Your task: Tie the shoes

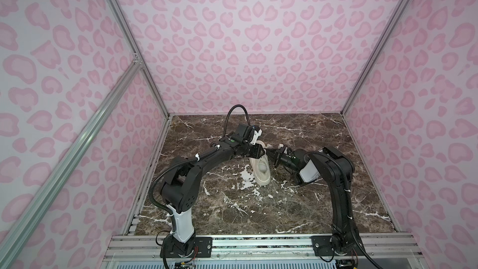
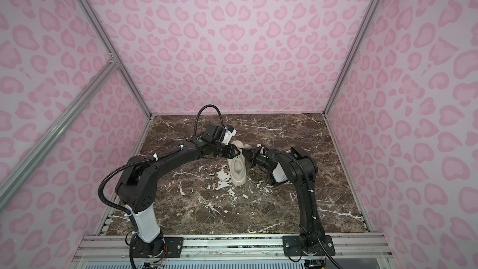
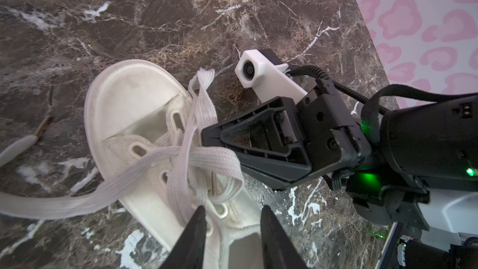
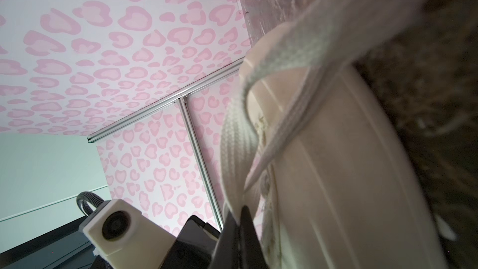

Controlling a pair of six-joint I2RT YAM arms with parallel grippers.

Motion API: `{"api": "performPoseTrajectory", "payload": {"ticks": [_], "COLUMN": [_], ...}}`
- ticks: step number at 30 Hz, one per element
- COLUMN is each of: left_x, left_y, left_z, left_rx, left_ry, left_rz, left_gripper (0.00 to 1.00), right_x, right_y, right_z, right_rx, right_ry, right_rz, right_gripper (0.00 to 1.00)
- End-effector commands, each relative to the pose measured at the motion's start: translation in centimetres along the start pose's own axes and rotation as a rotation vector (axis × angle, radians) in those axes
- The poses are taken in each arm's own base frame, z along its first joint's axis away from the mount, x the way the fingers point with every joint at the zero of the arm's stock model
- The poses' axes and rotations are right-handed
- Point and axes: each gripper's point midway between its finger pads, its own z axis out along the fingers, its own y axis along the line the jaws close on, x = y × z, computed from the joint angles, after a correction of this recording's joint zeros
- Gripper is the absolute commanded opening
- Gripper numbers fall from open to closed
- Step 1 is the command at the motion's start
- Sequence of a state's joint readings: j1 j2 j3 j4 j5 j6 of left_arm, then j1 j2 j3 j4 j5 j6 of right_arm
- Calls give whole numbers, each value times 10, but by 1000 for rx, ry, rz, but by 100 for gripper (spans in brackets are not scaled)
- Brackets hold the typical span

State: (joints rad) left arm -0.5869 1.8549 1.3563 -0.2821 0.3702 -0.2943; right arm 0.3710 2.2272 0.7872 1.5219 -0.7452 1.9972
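Right hand [image 3: 206, 135]: closed tight on a flat band of the laces [image 3: 207, 157]; in the right wrist view the band is seen pinched at the tips and drawn up along the side of the shoe [image 4: 336, 177]
Left hand [image 3: 232, 216]: its fingers [image 3: 199, 225] are held apart with a plain gap and nothing is clamped between them; it is poised low over the eyelets [image 3: 137, 148], with a slack fold of lace just ahead of the tips
Lace state: the strands are crossed over the eyelet rows in a loose tangle; one long strand is led off sideways past the sole, and a free tip [image 3: 18, 147] is laid flat on the surface [image 1: 232, 216], apart from the shoe
Done: the laces are threaded, and a crossing is judged to be started; whether a first knot is drawn snug cannot be told
Left: no finished bow is seen; loops are to be formed, wrapped, pulled through and tightened
Progress: judged early to middle
Shoe position: it is stood on its sole near the middle of the surface, between the two hands, in both top views [image 1: 261, 174] [image 2: 238, 174]
Long axis: it is run almost straight from the near edge toward the back wall
Toe: it is pointed away toward the back wall; the heel and open collar are turned toward the arm bases
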Motion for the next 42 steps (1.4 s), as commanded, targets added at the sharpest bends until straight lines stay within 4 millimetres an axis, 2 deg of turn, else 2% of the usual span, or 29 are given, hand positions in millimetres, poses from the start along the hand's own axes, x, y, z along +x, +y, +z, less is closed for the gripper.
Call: {"api": "performPoseTrajectory", "payload": {"ticks": [1, 5, 12, 18, 20, 21, 26, 42], "left_x": [-5, -5, -6, -7, -8, 2, 4, 8], "left_y": [-4, -3, -4, -3, -3, 1, 1, 7], "left_z": [-1, 0, 2, 2, 0, 3, 3, 14], "left_rx": [20, 19, 33, 38, 40, 35, 46, 42], "left_ry": [-20, -20, -24, -25, -31, -8, -6, 8], "left_rz": [3, 1, -8, -9, -8, -17, -18, -33], "left_gripper": [38, 38, 38, 37, 32, 31, 21, 23], "right_x": [8, 13, 14, 15, 15, 15, 16, 20], "right_y": [12, 18, 6, 7, 5, 4, 5, 4], "right_z": [1, 4, 2, 3, 2, 2, 2, 5], "right_rx": [-32, -40, -17, -16, -12, -11, -11, -9], "right_ry": [30, 49, 48, 55, 55, 54, 60, 70], "right_rz": [-32, -38, -23, -26, -23, -23, -23, -21], "right_gripper": [3, 3, 3, 2, 2, 3, 2, 2]}}
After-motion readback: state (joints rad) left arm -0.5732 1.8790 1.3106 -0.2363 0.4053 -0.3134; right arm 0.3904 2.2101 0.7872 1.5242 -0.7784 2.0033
